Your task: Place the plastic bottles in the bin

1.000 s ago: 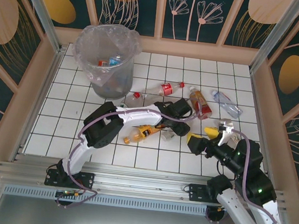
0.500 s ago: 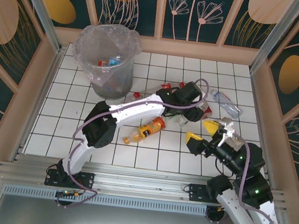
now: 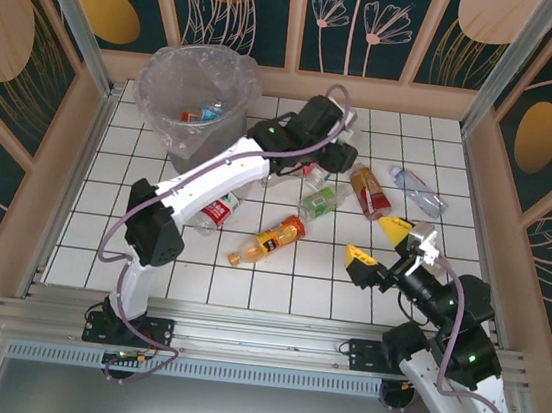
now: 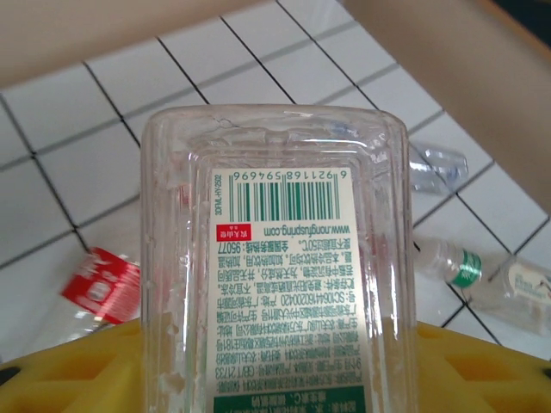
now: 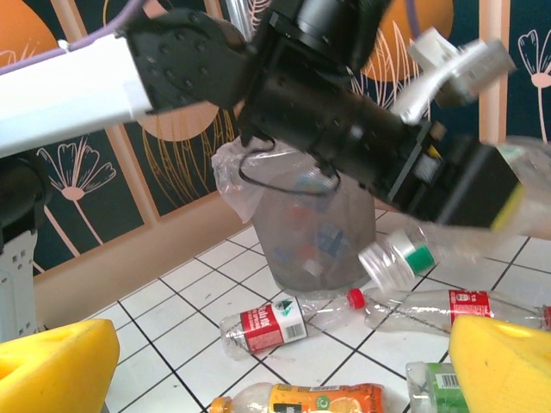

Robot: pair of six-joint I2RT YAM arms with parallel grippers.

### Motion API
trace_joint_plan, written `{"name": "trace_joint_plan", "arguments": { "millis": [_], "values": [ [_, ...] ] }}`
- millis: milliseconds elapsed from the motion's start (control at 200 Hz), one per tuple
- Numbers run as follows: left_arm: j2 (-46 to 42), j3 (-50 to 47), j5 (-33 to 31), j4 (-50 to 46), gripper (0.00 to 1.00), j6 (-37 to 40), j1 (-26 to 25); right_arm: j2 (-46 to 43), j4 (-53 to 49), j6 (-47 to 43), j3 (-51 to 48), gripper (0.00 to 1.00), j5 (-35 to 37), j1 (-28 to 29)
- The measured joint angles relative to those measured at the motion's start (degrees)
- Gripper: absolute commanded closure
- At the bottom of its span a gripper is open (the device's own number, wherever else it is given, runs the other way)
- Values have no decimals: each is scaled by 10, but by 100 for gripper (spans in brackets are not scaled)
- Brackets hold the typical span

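Note:
My left gripper [image 3: 340, 157] hangs above the table right of the bin [image 3: 193, 106], shut on a clear plastic bottle [image 4: 275, 258] with a white and green label. Its yellow pads [image 4: 77, 370] press both sides of the bottle. From the right wrist, that bottle's green-ringed neck [image 5: 405, 254] points down in front of the bin [image 5: 314, 224]. More bottles lie on the tiles: red-labelled [image 3: 217, 209], orange [image 3: 272, 241], green-labelled [image 3: 322, 200], reddish-orange [image 3: 369, 191] and clear blue [image 3: 419, 191]. My right gripper [image 3: 387, 242] stands open near the front right, holding nothing.
The bin is lined with a crinkled clear bag and holds several bottles. Wooden walls and metal posts ring the tiled table [image 3: 130, 249]. In the right wrist view, a red-capped bottle [image 5: 430, 305] lies just before the bin, and my left arm [image 5: 77, 86] reaches across above.
My left arm has lifted the clear bottle off the middle of the table and carried it back, towards the bin. The right gripper has barely shifted.

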Motion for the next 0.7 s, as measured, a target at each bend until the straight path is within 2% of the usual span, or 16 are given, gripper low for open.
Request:
{"name": "trace_joint_plan", "arguments": {
  "millis": [230, 701],
  "values": [
    [-56, 10, -39, -26, 38, 14, 35, -3, 6, -2, -5, 1, 4, 0],
    [-112, 14, -116, -71, 38, 55, 133, -3, 9, -3, -7, 1, 7, 0]
  ]
}}
